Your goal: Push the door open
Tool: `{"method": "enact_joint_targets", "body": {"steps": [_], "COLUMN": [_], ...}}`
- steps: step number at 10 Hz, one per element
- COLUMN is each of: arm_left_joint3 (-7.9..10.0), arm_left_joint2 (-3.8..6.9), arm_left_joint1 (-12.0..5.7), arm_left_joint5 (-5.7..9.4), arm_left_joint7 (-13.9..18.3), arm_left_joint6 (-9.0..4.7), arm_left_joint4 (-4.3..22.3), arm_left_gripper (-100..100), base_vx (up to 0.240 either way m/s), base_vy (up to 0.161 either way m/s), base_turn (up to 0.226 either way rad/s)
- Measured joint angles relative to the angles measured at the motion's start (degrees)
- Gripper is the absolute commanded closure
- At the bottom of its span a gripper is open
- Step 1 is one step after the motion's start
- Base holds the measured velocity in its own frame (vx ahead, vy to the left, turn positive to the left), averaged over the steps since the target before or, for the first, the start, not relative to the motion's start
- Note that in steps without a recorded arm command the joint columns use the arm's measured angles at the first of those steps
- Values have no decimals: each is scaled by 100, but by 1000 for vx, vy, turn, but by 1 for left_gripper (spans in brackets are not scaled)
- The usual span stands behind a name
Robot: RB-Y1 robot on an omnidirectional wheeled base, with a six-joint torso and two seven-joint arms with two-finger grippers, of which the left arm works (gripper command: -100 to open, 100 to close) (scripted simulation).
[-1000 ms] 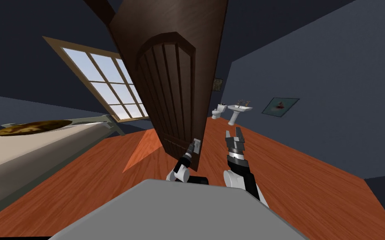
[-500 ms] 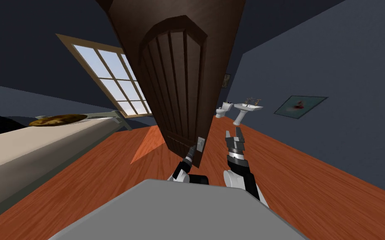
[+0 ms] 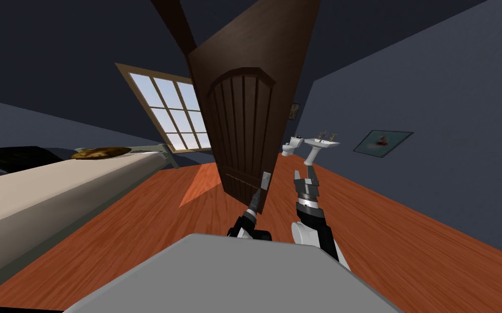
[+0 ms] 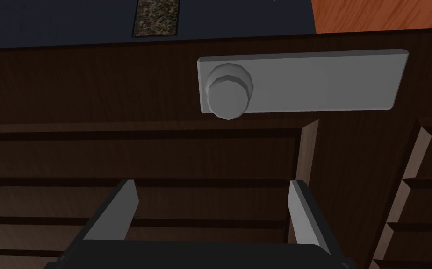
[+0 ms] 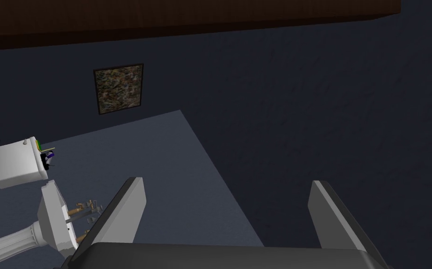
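The dark brown panelled door (image 3: 244, 125) stands ajar straight ahead, its free edge toward my right arm. A grey handle plate (image 3: 266, 180) sits low on that edge. My left gripper (image 3: 256, 198) is just below the plate, close to the door face. In the left wrist view its fingers (image 4: 117, 215) stand open with nothing between them. They point at the door panels (image 4: 117, 154), a little short of the round grey knob (image 4: 229, 91) on its plate (image 4: 322, 81). My right gripper (image 3: 305, 176) is held up beside the door's edge, open (image 5: 226, 210) and empty.
A bed (image 3: 54, 185) runs along the left, under a window (image 3: 176, 111). Past the door, a white toilet (image 3: 292, 145) and a pedestal sink (image 3: 320, 144) stand against the right-hand wall. Orange wood floor (image 3: 407, 233) spreads to the right, up to a dark blue wall.
The whole head view has shifted, so I have moved. The door now stands a little farther off. My left hand sits lower, just below the handle plate.
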Motion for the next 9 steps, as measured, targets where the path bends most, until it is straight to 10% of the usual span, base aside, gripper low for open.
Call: {"method": "enact_joint_targets", "body": {"steps": [5, 9], "arm_left_joint3": [107, 229], "arm_left_joint2": [213, -73], "arm_left_joint1": [-147, -330], "arm_left_joint5": [-71, -141], "arm_left_joint7": [101, 232], "arm_left_joint6": [-34, -73], "arm_left_joint4": [147, 323], "arm_left_gripper": [-100, -100], "base_vx": [197, 168], "base_vy": [-101, -83], "base_turn": [-24, -15]}}
